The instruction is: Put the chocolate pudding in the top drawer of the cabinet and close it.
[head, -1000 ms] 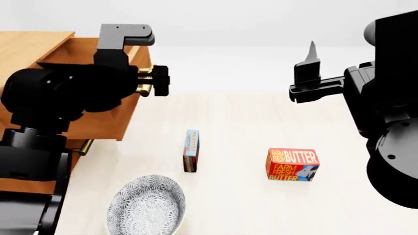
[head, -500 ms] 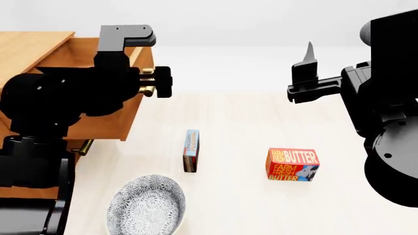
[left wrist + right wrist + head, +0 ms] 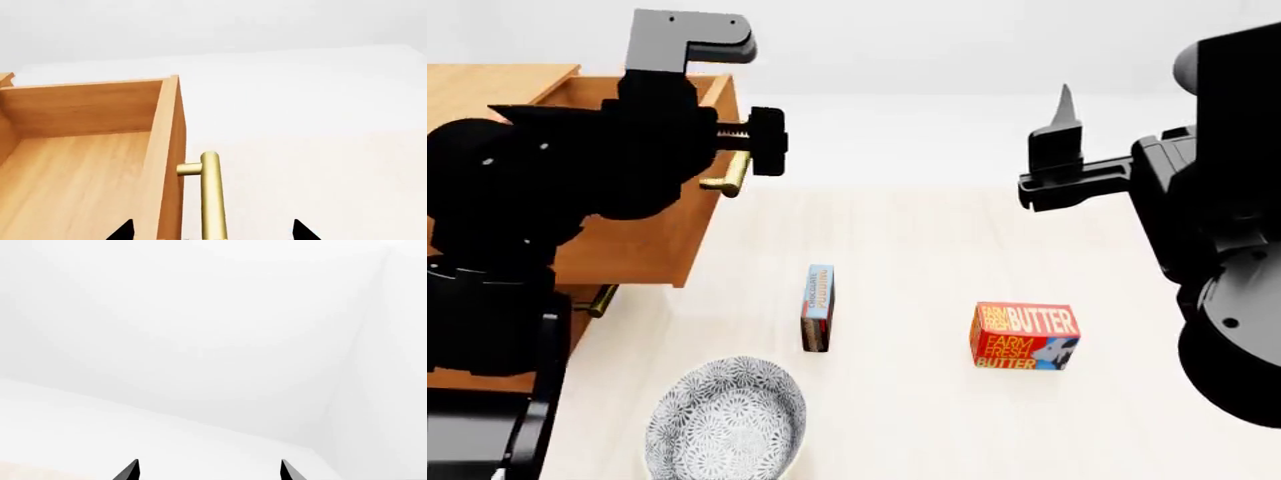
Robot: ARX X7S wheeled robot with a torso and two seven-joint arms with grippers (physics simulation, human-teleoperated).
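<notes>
Left gripper (image 3: 210, 232) lifted off the top drawer's (image 3: 627, 235) brass handle (image 3: 212, 195), fingers spread apart. Right gripper (image 3: 208, 471) hangs released upper right; chocolate pudding (image 3: 817, 307) sits mid-frame

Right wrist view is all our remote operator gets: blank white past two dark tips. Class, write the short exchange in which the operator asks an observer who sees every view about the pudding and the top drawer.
Operator: Where is the chocolate pudding?
Observer: The chocolate pudding stands on a narrow edge on the table, apart from the butter box and nearer the cabinet than that box is.
Operator: Is the top drawer open?
Observer: Yes. The top drawer is pulled out, the part of its inside that shows is bare, and the left tool is open with its tips either side of the brass handle.
</notes>
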